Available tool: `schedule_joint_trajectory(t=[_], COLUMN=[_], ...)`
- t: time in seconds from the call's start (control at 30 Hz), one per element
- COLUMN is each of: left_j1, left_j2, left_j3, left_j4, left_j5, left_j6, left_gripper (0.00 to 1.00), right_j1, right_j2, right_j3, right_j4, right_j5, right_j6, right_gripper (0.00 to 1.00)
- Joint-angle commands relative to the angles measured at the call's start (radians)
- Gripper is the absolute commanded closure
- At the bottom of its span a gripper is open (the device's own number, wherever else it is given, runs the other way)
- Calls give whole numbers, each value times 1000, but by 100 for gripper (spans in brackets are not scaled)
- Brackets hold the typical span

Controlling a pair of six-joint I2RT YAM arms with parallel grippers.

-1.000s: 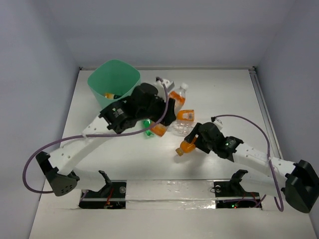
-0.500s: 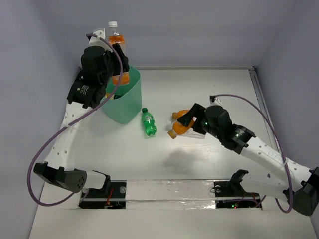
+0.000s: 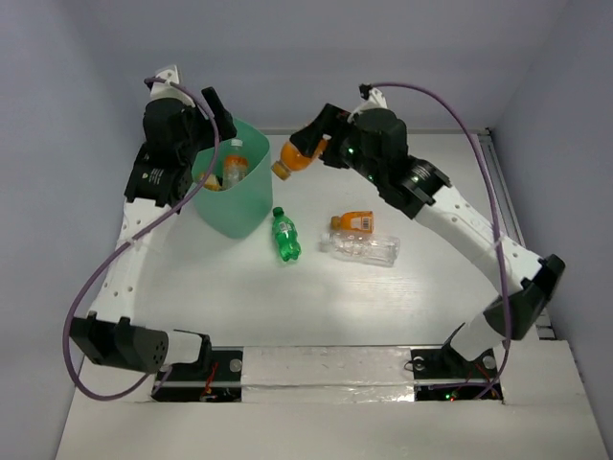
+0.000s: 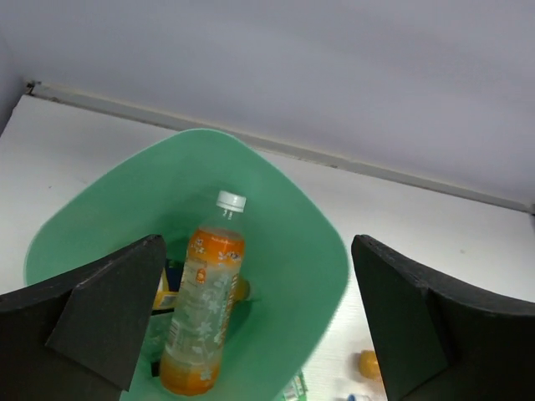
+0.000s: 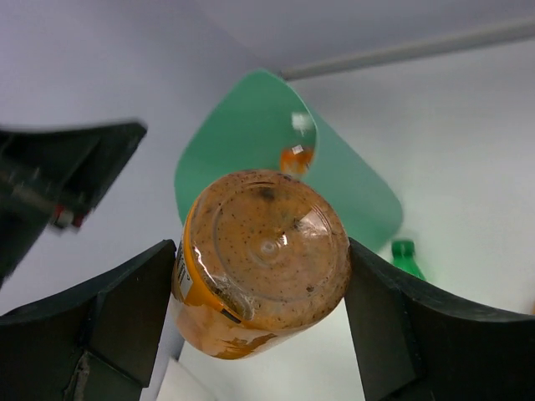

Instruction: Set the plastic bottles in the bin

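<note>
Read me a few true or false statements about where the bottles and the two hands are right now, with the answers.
1. The right hand grips an orange bottle. True.
2. The left hand is shut on a bottle. False: it is open and empty, over the bin.
3. The green bottle is inside the bin. False: it lies on the table beside the bin.
4. A white-capped bottle stands in the bin. True.
5. A clear bottle lies on the table. True.

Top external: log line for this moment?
left fingers open above bin | right fingers shut on orange bottle | green bottle, clear bottle on table
</note>
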Motion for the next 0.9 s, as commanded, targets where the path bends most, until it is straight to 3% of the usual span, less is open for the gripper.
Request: schedule_joint_trajectory(t=[0.0, 0.03, 0.07, 0.13, 0.17, 0.23, 0.27, 0.3, 0.37, 0.4, 0.53, 0.6, 0.67, 0.7, 0.77, 0.8, 0.83, 0.87], left_j1=[-1, -1, -1, -1, -1, -21, -53, -68, -93, -107, -127, -171, -231, -266, -355, -374, -397, -397], left_j2=[-163, -192, -218, -298, -318, -386, -404, -427, -482, -522, -579, -578, -565, -536, -498, -448, -420, -395], left_j3=[1, -24, -50, -144, -174, -274, -303, -335, -420, -447, -601, -668, -699, -708, -708, -705, -696, -693], left_j4=[25, 18, 5, -12, -37, -56, -71, -76, -97, -101, -104, -69, -17, -3, 20, 24, 28, 28], left_j5=[64, 75, 87, 148, 165, 216, 223, 242, 248, 257, 308, 346, 333, 288, 241, 198, 179, 161], left_j6=[-43, -55, -79, -110, -124, -152, -159, -169, -198, -207, -242, -276, -303, -326, -339, -350, -353, -354], left_gripper=[9, 13, 31, 54, 73, 87, 100, 100, 100, 100, 100, 93, 81, 67, 53, 39, 33, 29], right_j1=[-5, -5, -5, 5, 19, 30, 30, 54, 68, 68, 68, 68, 68, 68, 59, 59, 59, 59], right_j2=[132, 167, 203, 316, 356, 484, 526, 568, 661, 678, 656, 608, 574, 530, 470, 435, 356, 309], right_j3=[181, 224, 319, 429, 544, 672, 741, 863, 951, 976, 900, 864, 838, 823, 722, 676, 625, 566], right_j4=[26, 26, 22, -11, -21, -58, -72, -89, -90, -83, -38, -29, -40, -50, -44, -34, -26, -17], right_j5=[-25, -25, -23, -11, -8, -22, -33, -43, -54, -75, -106, -99, -89, -77, -71, -76, -73, -63], right_j6=[-62, -66, -68, -83, -89, -91, -88, -88, -83, -77, -50, -68, -89, -111, -122, -123, -135, -148], right_gripper=[47, 47, 47, 47, 47, 46, 45, 41, 34, 24, 6, 1, 0, 0, 1, 7, 15, 30])
